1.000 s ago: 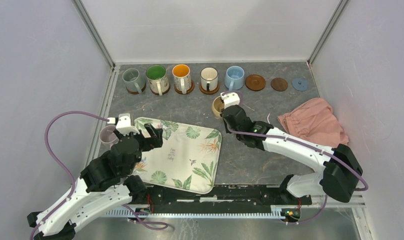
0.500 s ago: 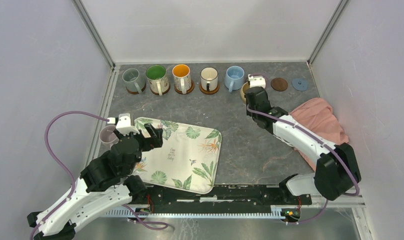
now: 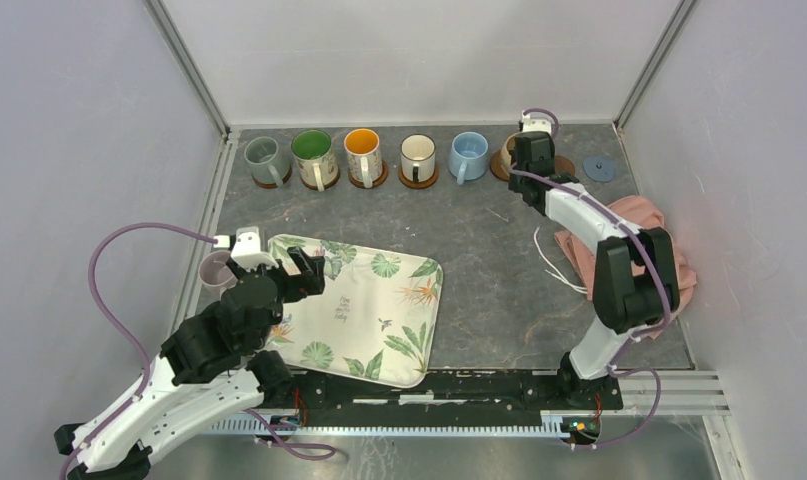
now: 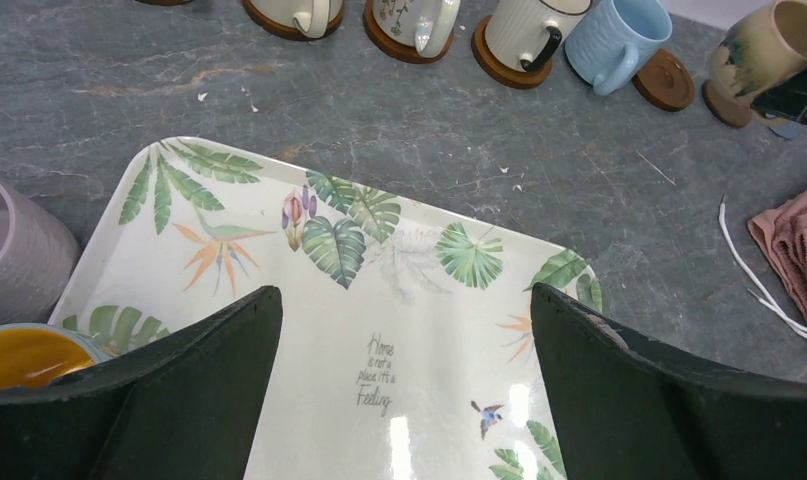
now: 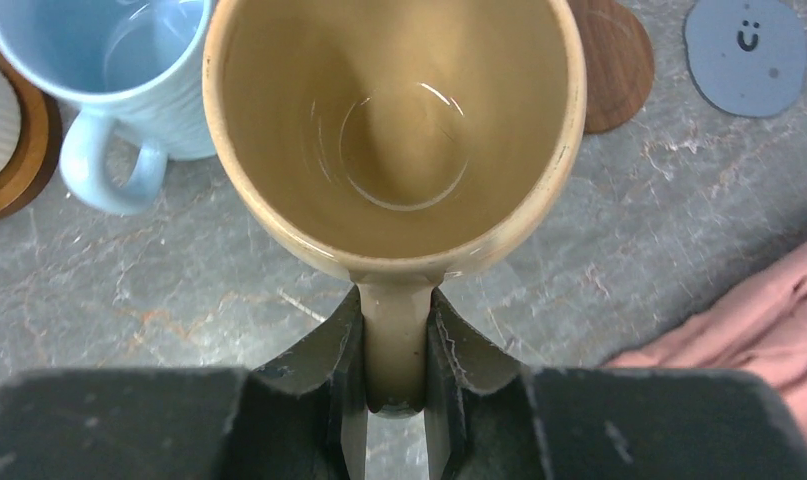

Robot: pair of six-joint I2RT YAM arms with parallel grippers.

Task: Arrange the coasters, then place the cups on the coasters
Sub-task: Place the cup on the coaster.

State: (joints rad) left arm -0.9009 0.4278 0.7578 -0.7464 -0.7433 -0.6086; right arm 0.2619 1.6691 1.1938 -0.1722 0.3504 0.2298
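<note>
A grey marbled table is enclosed by pale walls. A large rectangular leaf-print tray is laid near its front left. The script printed on it is only partly legible, with "Home" at the top and "Feeling" at the bottom. A crumpled pink cloth is heaped at the right.

The left gripper is hung over the tray with its jaws spread wide and nothing held. The right gripper is stretched to the far row, its jaws clamped on the handle of a tan glazed mug. That mug is held upright between a light blue ribbed mug and a dark brown round coaster; whether its base is set down on a coaster cannot be told.

Left of these, a grey-green mug, a floral mug with a green inside, a mug with an orange inside and a cream ribbed mug with a dark handle are stood on brown wooden coasters. A pale pink mug is placed just beside the tray's left edge, and an orange-lined mug is glimpsed next to it. A grey-blue flat coaster, marked with a small smiling face, is found at the row's right end.
</note>
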